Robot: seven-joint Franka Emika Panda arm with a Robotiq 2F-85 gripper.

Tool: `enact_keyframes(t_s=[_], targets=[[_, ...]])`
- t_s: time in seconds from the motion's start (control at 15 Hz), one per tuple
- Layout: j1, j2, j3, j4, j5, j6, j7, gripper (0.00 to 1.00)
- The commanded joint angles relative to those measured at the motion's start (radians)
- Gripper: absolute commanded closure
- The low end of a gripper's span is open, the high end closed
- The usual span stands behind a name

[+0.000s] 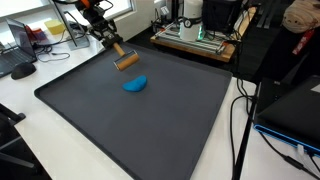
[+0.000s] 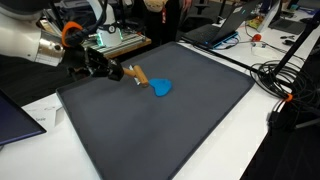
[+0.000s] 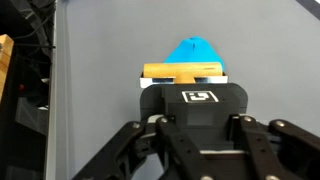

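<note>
Roller [image 1: 126, 60] clamped in closed hand [image 1: 117, 50], poised at far left of mat [image 1: 130, 130]. Blue lump [image 1: 135, 85] lying just beside it, not yet touched.

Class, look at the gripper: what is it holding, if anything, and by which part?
The gripper is shut on a wooden roller, gripped at its upper end; the exact contact is hidden.

The arm [image 2: 35, 45] reaches down at a slant, tool [image 1: 114, 47] clamped shut.
</note>
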Motion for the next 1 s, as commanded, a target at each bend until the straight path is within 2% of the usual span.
enact_keyframes(t_s=[0.0,0.47,0.93], targets=[[-0.028,0.052,-0.009,0.086,0.021,-0.098,0.003,0.78],[0.093,-0.090,-0.031,-0.082,-0.017,0.162,0.016,0.78],[0.272,-0.265,-0.001,-0.309,-0.079,0.566,0.119,0.78]])
